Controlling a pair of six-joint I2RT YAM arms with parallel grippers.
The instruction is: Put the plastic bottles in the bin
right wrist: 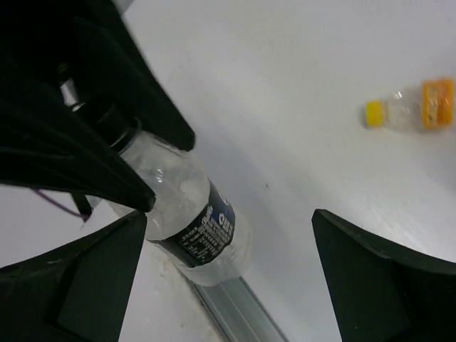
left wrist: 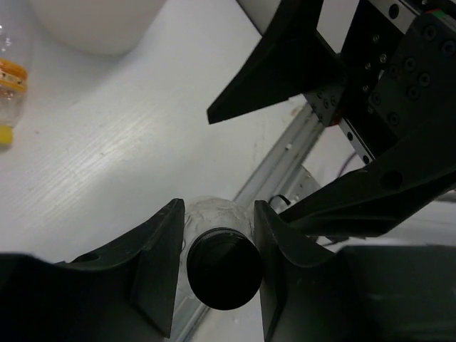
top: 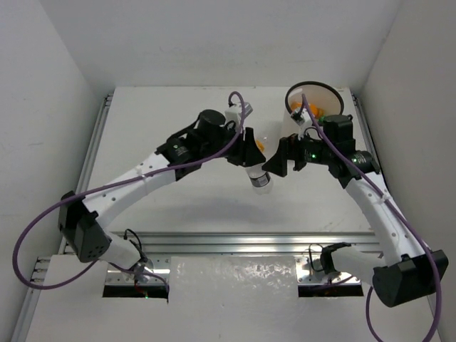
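My left gripper point(top: 251, 164) point(left wrist: 217, 214) is shut on the neck of a clear plastic bottle point(top: 261, 179) point(right wrist: 192, 214) with a black cap point(left wrist: 224, 269) and a dark label. The bottle hangs tilted above the table's middle. My right gripper point(top: 276, 161) point(right wrist: 231, 278) stands wide open right beside it, its fingers on either side of the bottle's lower body without touching. An orange bottle point(top: 261, 143) point(left wrist: 10, 85) point(right wrist: 410, 107) lies on the table behind them. The white bin point(top: 311, 107) point(left wrist: 100, 25) stands at the back right with orange bottles point(top: 318, 111) inside.
White walls close in the table at the back and both sides. An aluminium rail point(top: 235, 242) point(right wrist: 235, 313) runs along the near edge, under the held bottle in the right wrist view. Purple cables point(top: 43, 221) loop off both arms.
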